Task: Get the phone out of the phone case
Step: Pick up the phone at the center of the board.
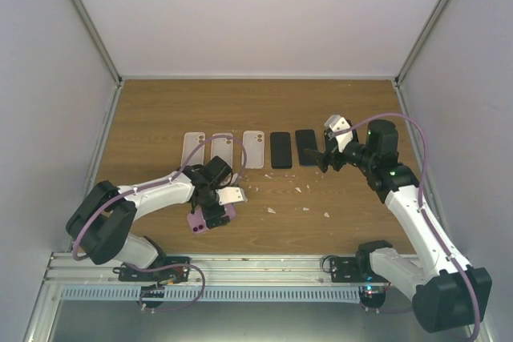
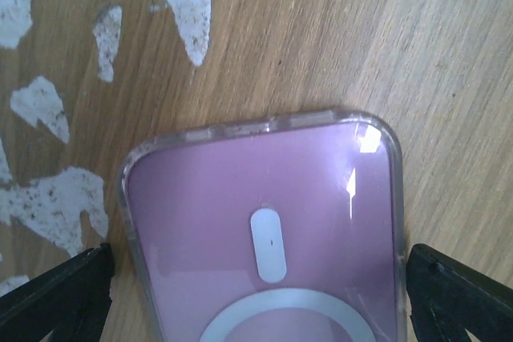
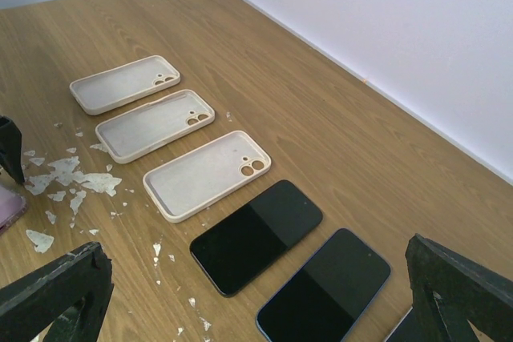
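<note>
3 empty cases (image 1: pixel 220 150) lie in a row across the middle of the counter (image 1: pixel 361 102), with 3 bare phones (image 1: pixel 280 150) just beside them on the right. It reads as a sorting line, with shells at 1 end and freed handsets at the other. The task's own piece sits apart from that row, near the left arm (image 1: pixel 152 190): a purple phone (image 2: pixel 264 214) in its clear case (image 2: pixel 128 198), flat on the wood with its back up. Face-down suits the job, since the case's rim is exposed for peeling while the screen stays supported. The left jaws hang over 1 short end of it, spread wide. 1 black fingertip (image 2: pixel 56 294) is just outside each long edge, and neither looks to be pressing on the case. They seem set to pinch or steady the case by its sides, so I judge the removal has not yet begun. The right arm (image 1: pixel 417 206) holds its jaws equally wide and empty above the row, high over the dark phones, which its wrist view shows between the tips. That may be a waiting pose, well apart from the purple phone. White flecks (image 2: pixel 188 6) litter the wood around the cased phone. The snug corners of the rim look like the hard part, and a 2nd grip may be needed to pry them.
</note>
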`<state>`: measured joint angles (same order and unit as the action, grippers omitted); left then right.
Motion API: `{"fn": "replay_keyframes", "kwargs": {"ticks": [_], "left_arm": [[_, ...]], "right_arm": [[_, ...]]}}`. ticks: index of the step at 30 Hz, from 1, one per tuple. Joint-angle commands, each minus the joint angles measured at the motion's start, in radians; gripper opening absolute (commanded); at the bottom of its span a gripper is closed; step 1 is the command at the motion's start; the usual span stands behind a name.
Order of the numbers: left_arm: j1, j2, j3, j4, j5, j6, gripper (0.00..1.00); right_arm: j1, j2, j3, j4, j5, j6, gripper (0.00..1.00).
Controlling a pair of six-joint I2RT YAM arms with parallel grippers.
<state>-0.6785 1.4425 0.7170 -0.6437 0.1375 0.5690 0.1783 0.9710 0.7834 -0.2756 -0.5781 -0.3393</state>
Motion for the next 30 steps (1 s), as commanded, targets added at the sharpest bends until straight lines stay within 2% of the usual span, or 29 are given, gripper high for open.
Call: {"fn": "replay_keyframes", "kwargs": {"ticks": [1, 8, 12, 22, 24, 28, 30], "left_arm": [[-0.006, -0.039, 0.019, -0.077, -0.037, -0.064, 0.99], [-0.003, -0.084, -0.015, -0.127, -0.075, -0.086, 0.99], [-0.003, -0.033, -0.023, -0.152, -0.087, -0.089, 0.99], [-0.001, 0.045, -0.027, -0.069, -0.092, -0.099, 0.98], [-0.001, 0.053, -0.017, -0.066, -0.072, -0.101, 0.92], [-0.001, 0.043, 0.008, -0.067, -0.067, -0.097, 0.73], [-0.002, 0.022, 0.026, -0.071, -0.063, -0.093, 0.68]], "right_arm": [[-0.011, -0.014, -0.002, 0.004, -0.005, 0.008, 1.0], [-0.013, -0.018, -0.004, 0.005, -0.006, 0.011, 1.0], [-0.013, -0.017, -0.002, 0.004, -0.006, 0.012, 1.0], [-0.013, -0.017, 0.003, 0.001, -0.009, 0.014, 1.0], [-0.014, -0.014, 0.005, 0.001, -0.012, 0.014, 1.0], [-0.014, -0.01, 0.009, -0.001, -0.018, 0.014, 1.0], [-0.013, -0.006, 0.012, -0.002, -0.023, 0.015, 1.0]]}}
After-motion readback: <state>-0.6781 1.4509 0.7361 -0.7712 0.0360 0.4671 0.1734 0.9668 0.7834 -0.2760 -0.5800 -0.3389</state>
